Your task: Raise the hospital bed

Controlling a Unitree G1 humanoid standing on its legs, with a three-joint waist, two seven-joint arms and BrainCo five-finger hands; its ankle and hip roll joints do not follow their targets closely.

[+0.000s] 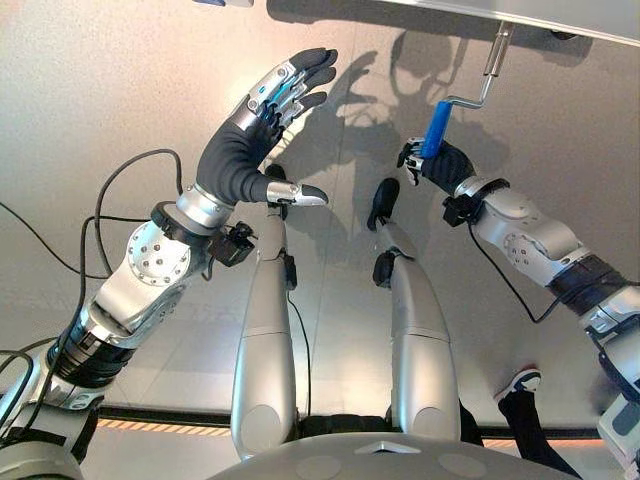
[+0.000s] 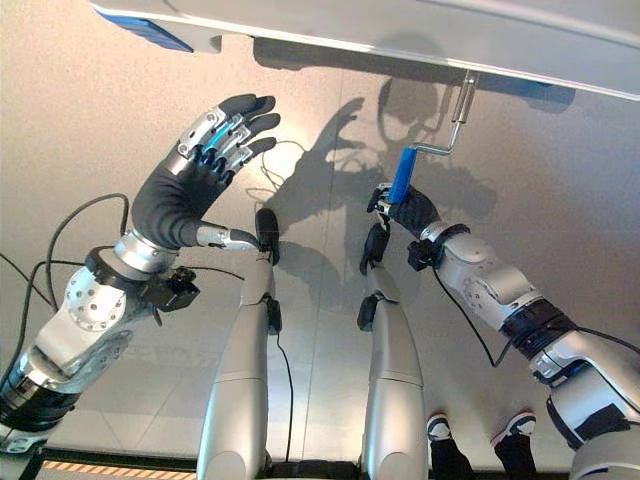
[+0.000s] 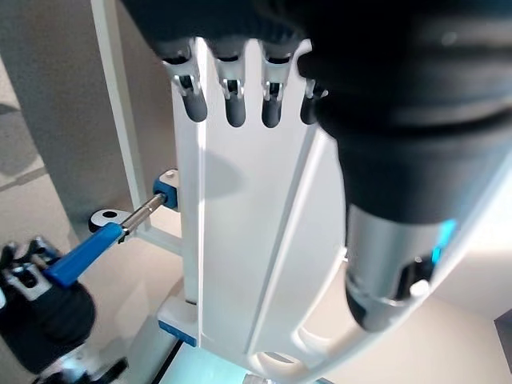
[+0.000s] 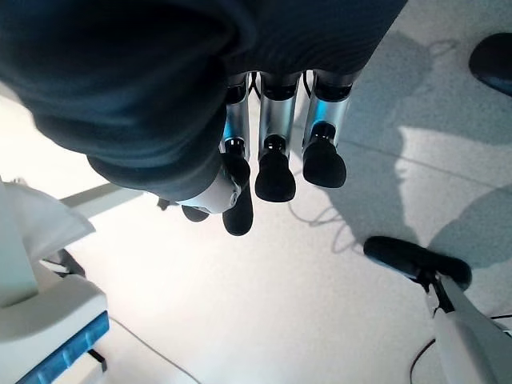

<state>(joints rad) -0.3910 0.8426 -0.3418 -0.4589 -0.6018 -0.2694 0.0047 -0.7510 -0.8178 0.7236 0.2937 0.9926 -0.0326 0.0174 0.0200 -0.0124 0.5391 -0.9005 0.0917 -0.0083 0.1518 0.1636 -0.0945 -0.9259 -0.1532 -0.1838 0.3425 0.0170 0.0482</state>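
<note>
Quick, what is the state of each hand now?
Left hand: open, fingers straight, holding nothing.
Right hand: shut on the blue crank handle under the bed frame.

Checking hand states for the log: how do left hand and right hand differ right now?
The left hand has straight, spread fingers and holds nothing; the right hand has fingers curled round the blue crank handle. The left hand hangs raised, apart from the bed; the right hand sits at the crank under the bed frame. Both wear dark ribbed covers.
</note>
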